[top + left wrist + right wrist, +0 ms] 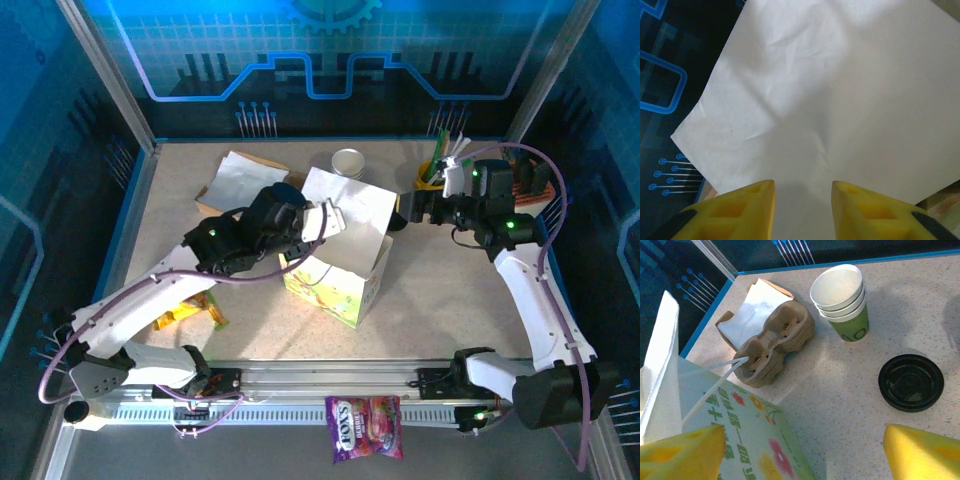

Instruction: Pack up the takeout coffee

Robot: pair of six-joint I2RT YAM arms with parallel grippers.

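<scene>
- Reaching over the middle of the speckled beige desk point(450, 300), the left arm has its left fingers point(327, 220) at the raised upper flap of the white flower-printed paper bag point(345, 265), which stands open near the centre.
- From the left wrist camera, the two yellow left fingers point(757, 210) stand apart with a clear gap. The plain white paper of the bag point(840, 100) faces them, and nothing is pinched between them.
- Just past the bag's right side, the right fingers point(408, 210) hang high over the desk. In the right wrist view the yellow right fingers point(680, 455) are spread wide and hold nothing.
- The takeout coffee is outside the bag and unlidded. A nested stack of small paper cups point(348, 163), white above and green below, stands upright at the far middle of the desk. Its open mouth is plain from the right wrist point(842, 300).
- A round black plastic lid point(911, 382) lies flat on the desk, near the stack of cups but not touching it. From above, the lid point(397, 222) sits between the bag and the right fingers.
- A brown moulded-pulp cup carrier point(775, 342) lies beside the cups, against a pile of white napkins on brown paper point(752, 310). The bag's thin white handle crosses in front of the carrier.
- A yellow cup of straws point(435, 172) stands at the far right, behind the right fingers.
- A pink sweet packet point(365, 428) hangs at the near edge, and small yellow sachets point(190, 312) lie under the left arm.
</scene>
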